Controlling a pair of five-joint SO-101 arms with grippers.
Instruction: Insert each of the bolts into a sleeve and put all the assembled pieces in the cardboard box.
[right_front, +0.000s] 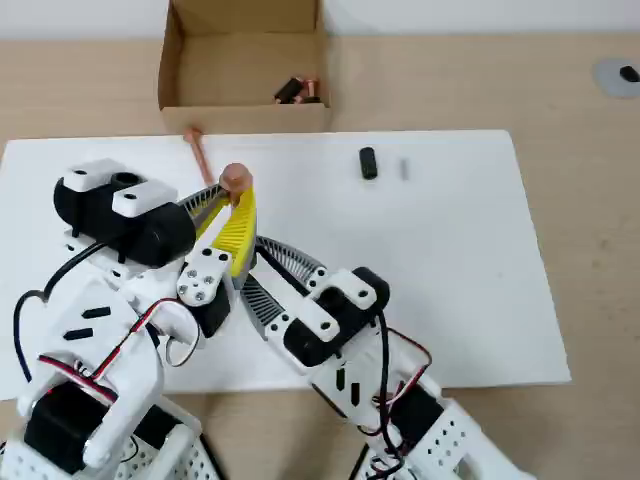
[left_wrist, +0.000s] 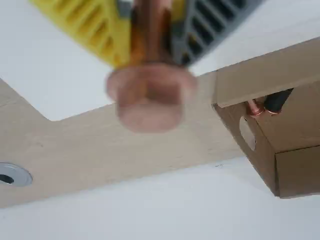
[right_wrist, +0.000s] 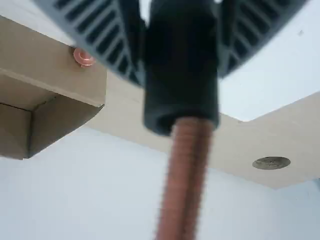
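As the arms stand: both bent inward, crossing near the box (right_front: 243, 118).
Left end effector (left_wrist: 150, 30): pinching the bolt (left_wrist: 150, 97) just behind its head.
Right end effector (right_wrist: 182, 30): clamped on the sleeve (right_wrist: 182, 75), bolt shank entering it.

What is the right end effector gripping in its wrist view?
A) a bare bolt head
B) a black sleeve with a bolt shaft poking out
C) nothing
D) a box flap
B: the right end effector is shut on the black sleeve, and the threaded shaft of a copper bolt sticks out of it.
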